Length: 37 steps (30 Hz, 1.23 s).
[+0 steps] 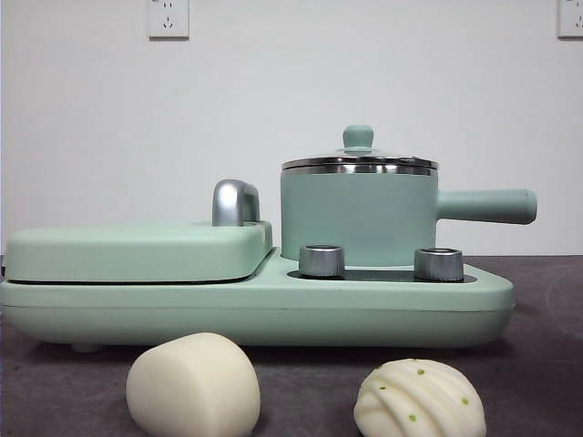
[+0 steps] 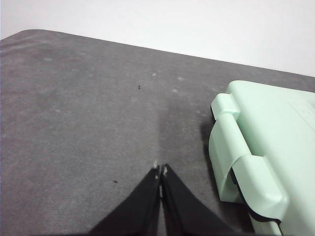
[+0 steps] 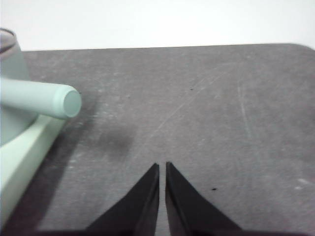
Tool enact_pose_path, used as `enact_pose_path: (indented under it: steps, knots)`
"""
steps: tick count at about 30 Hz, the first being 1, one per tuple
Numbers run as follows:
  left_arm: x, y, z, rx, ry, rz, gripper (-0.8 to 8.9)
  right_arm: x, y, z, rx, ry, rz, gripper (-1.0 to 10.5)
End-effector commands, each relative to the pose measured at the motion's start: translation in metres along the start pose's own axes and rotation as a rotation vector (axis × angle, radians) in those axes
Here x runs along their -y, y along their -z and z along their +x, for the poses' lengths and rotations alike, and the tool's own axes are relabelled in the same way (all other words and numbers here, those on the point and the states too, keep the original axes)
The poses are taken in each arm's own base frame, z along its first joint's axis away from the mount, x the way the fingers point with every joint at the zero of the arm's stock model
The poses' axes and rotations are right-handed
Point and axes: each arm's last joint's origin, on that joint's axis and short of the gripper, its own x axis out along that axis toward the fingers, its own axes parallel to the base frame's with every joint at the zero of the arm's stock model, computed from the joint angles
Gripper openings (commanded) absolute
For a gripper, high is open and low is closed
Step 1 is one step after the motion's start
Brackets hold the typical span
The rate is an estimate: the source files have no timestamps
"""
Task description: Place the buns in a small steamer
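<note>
In the front view, the smooth bun [image 1: 193, 385] lies on the table at the near left and the ridged bun with green specks [image 1: 419, 401] at the near right. The small steamer [image 1: 358, 217] stands behind them on the appliance's right side, its glass lid with green knob [image 1: 358, 138] on and its handle [image 1: 485, 206] pointing right. Neither arm shows in the front view. My left gripper [image 2: 160, 170] is shut and empty above the bare table beside the griddle's hinged end. My right gripper [image 3: 162, 167] is shut and empty near the steamer's handle tip [image 3: 64, 101].
The flat mint-green griddle [image 1: 137, 250] with a chrome handle [image 1: 234, 202] is closed on the appliance's left side. Two steel knobs [image 1: 322, 260] sit in front of the steamer. The griddle's corner [image 2: 261, 147] shows in the left wrist view. Dark grey table around.
</note>
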Motion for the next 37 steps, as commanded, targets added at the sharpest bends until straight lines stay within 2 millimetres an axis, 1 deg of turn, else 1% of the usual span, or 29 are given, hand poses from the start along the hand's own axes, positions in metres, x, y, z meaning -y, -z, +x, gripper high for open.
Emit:
enact_pose_path:
  steps: [1,4,8,11,16,21,24,27,32,35,37]
  knots:
    - [0.0,0.005,0.001,-0.018,0.01,-0.03,0.07,-0.002,-0.002,-0.001,0.007,-0.053,0.094,0.2]
    - [0.003,-0.003,-0.001,-0.013,0.046,-0.052,0.07,-0.006,-0.011,-0.004,0.015,-0.154,0.14,0.1]
    - [0.009,-0.021,-0.005,-0.002,0.088,-0.096,0.08,-0.009,-0.032,-0.013,0.039,-0.203,0.214,0.1]
    - [0.016,-0.04,-0.007,-0.009,0.139,-0.125,0.08,-0.012,-0.052,-0.023,0.035,-0.244,0.236,0.1]
    - [0.03,-0.079,-0.007,-0.059,0.251,-0.116,0.08,-0.019,-0.092,-0.041,-0.034,-0.327,0.248,0.1]
    - [0.048,-0.122,0.001,-0.159,0.412,-0.061,0.08,-0.026,-0.137,-0.056,-0.091,-0.418,0.234,0.1]
    - [0.059,-0.145,0.007,-0.229,0.508,-0.046,0.08,-0.03,-0.161,-0.063,-0.14,-0.482,0.192,0.1]
    - [0.069,-0.163,0.014,-0.306,0.615,-0.041,0.08,-0.034,-0.179,-0.067,-0.18,-0.555,0.144,0.1]
    - [0.086,-0.185,0.026,-0.406,0.799,-0.032,0.07,-0.039,-0.2,-0.07,-0.21,-0.699,0.078,0.1]
    - [0.094,-0.194,0.029,-0.444,0.889,-0.022,0.07,-0.042,-0.205,-0.07,-0.219,-0.787,0.062,0.1]
    - [0.098,-0.198,0.03,-0.45,0.904,-0.018,0.07,-0.042,-0.205,-0.07,-0.22,-0.808,0.06,0.1]
